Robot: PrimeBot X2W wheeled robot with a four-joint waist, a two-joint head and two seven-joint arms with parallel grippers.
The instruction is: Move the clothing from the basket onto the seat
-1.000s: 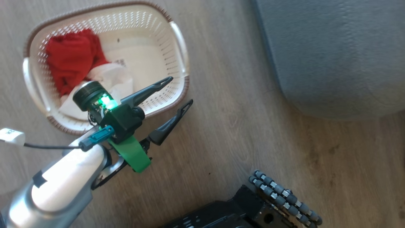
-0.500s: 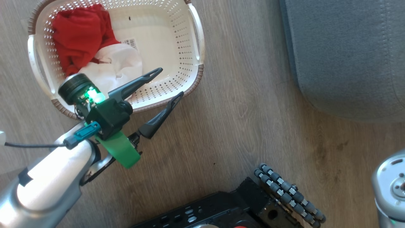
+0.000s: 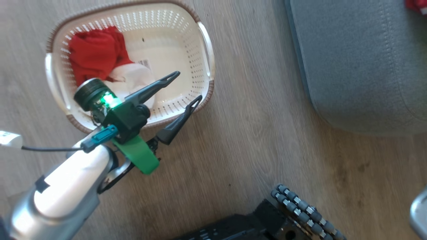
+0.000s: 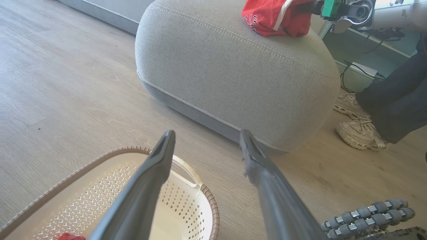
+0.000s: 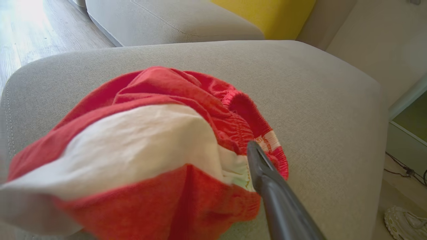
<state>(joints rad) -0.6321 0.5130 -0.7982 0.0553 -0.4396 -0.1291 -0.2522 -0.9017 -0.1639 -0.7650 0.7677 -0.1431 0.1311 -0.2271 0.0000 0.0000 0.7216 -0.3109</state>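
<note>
The cream basket (image 3: pixel 204 43) stands on the wood floor and holds red clothing (image 3: pixel 95 55) and white clothing (image 3: pixel 133 75). My left gripper (image 3: pixel 189 85) hangs open above the basket's near rim (image 4: pixel 210 203), with nothing between its fingers (image 4: pixel 156 166). To the right is the big grey seat (image 3: pixel 360 66). On its top lies a red garment with a white band (image 5: pixel 150 146), also in the left wrist view (image 4: pixel 273 16). My right gripper (image 4: pixel 313 7) is at that garment. One finger (image 5: pixel 277 200) stands well off-centre, as with open jaws. The garment hides the other finger.
A person's dark trouser leg and pale shoe (image 4: pixel 362 133) are on the floor just beyond the seat. My black base with its roller wheels (image 3: pixel 307 213) sits at the bottom. A grey sofa and a yellow cushion (image 5: pixel 267 13) stand behind the seat.
The head camera has shifted. My left gripper stays open over the basket's rim. A corner of red garment on the seat now shows at the top right.
</note>
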